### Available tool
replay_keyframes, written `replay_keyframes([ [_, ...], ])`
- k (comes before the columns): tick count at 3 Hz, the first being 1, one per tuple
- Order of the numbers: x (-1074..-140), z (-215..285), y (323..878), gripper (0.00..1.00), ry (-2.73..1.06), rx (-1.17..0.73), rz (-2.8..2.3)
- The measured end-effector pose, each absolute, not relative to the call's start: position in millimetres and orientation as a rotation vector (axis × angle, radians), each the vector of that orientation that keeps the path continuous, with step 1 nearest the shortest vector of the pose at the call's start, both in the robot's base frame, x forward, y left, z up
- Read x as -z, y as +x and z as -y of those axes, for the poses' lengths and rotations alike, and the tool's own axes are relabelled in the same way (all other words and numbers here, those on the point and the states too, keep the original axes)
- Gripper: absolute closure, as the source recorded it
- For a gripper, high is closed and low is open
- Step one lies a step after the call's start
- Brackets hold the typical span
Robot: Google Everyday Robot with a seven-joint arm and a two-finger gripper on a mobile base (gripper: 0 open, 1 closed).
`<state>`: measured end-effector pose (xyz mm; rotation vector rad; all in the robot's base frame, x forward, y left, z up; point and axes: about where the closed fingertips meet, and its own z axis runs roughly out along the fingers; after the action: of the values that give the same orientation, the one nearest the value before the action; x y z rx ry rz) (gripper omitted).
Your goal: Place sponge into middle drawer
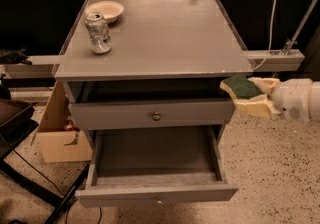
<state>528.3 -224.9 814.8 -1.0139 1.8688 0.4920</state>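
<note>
My gripper [248,94] is at the right side of the cabinet, just off its top front corner, below the tabletop edge. It is shut on the sponge [242,86], whose dark green top faces up between the pale fingers. The middle drawer [156,195] is pulled out wide open at the bottom of the cabinet, its grey inside bare, with a small knob on its front. The sponge is above and to the right of the drawer's opening. The shut knobbed drawer front [156,116] lies directly above the open drawer.
A drink can [98,32] and a shallow bowl [105,10] stand at the back left of the grey cabinet top [165,33]. A cardboard box [55,133] sits on the floor at the left, beside dark chair legs [30,178]. A rail with a cable [272,58] runs behind the gripper.
</note>
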Motion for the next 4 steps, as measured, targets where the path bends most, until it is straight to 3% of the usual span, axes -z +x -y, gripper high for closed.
replay_keyframes([
  [1, -749.3, 237.7, 526.5, 1.00, -0.934, -0.622, -1.827],
  [2, -749.3, 237.7, 526.5, 1.00, -0.934, -0.622, -1.827],
  [4, -676.9, 193.7, 539.0, 1.00, -0.997, -0.686, -1.862],
])
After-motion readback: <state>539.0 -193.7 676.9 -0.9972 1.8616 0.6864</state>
